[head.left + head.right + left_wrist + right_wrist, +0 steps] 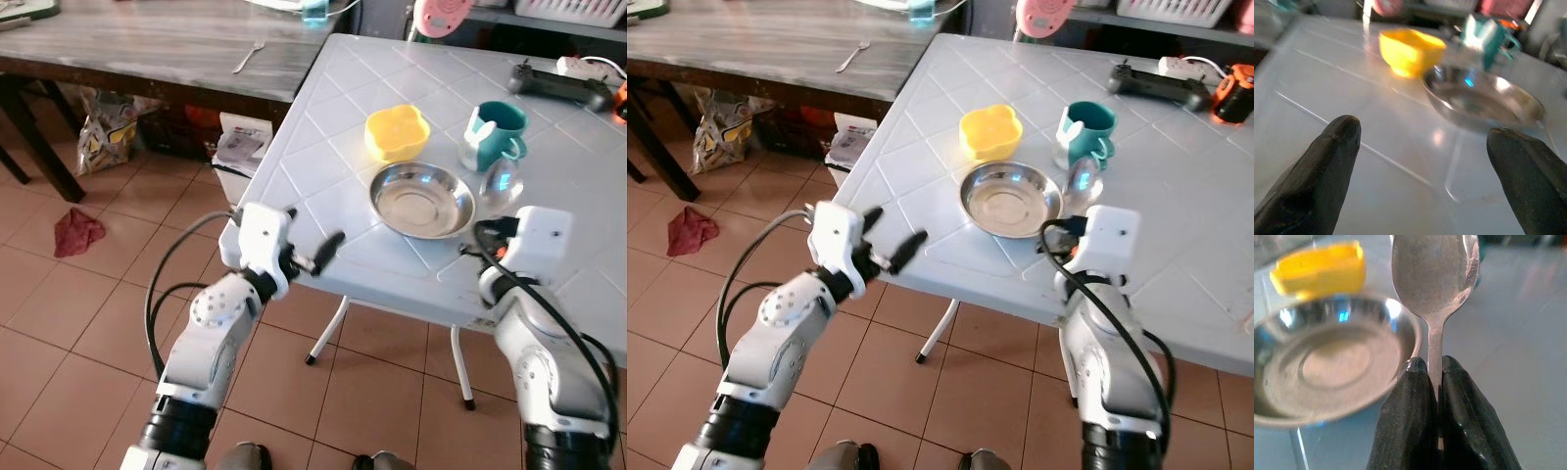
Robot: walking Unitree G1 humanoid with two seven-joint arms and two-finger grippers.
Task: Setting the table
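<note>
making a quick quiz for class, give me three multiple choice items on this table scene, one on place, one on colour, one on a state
1. Where is the small bowl relative to the steel bowl?
A. inside it
B. just beyond it, toward the table's middle
C. on the floor

2. What colour is the mug?
A. red
B. teal
C. black

3. What is the right gripper doing?
A. open, holding nothing
B. shut on the spoon
C. holding the mug

Answers: 1 B, the yellow bowl sits behind the steel one. 2 B, the mug is teal. 3 B, both fingers clamp the spoon's handle, while the left gripper is open.
</note>
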